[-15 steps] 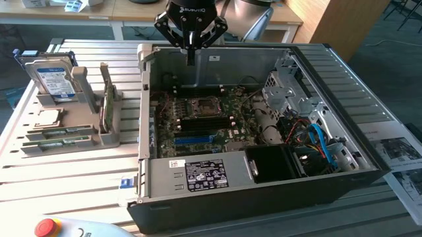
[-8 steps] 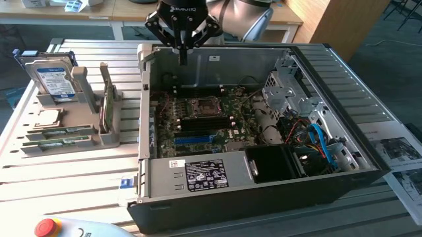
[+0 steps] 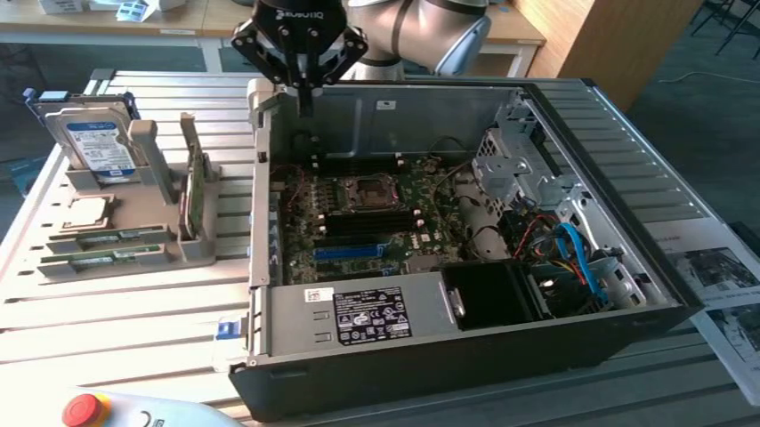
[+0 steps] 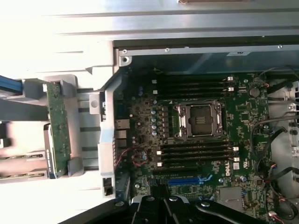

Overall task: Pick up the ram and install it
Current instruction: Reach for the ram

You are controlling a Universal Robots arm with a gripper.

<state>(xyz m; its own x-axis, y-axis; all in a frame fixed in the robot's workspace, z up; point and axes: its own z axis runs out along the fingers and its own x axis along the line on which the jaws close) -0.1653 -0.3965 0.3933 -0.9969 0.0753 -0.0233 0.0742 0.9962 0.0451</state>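
The ram (image 3: 195, 194) is a thin green stick standing on edge in a grey holder (image 3: 142, 147) on the slatted table, at the exterior view's left of the open computer case (image 3: 475, 356). The wrist view shows the same ram (image 4: 58, 128) in its holder at the left edge. My gripper (image 3: 305, 102) hangs above the case's far left corner, shut with nothing between its fingers, well apart from the ram. Its dark fingers (image 4: 154, 205) sit over the motherboard (image 4: 145, 121), whose black memory slots (image 4: 196, 85) lie on either side of the processor socket (image 4: 200, 120).
A blue-labelled hard drive (image 3: 99, 144) stands in the holder's far end. The ram and a second stick like it stand on edge in front of it. A blue slot (image 4: 187, 181), cables (image 3: 570, 253) and a power supply (image 3: 368, 313) fill the case. A red stop button (image 3: 84, 408) sits at the near edge.
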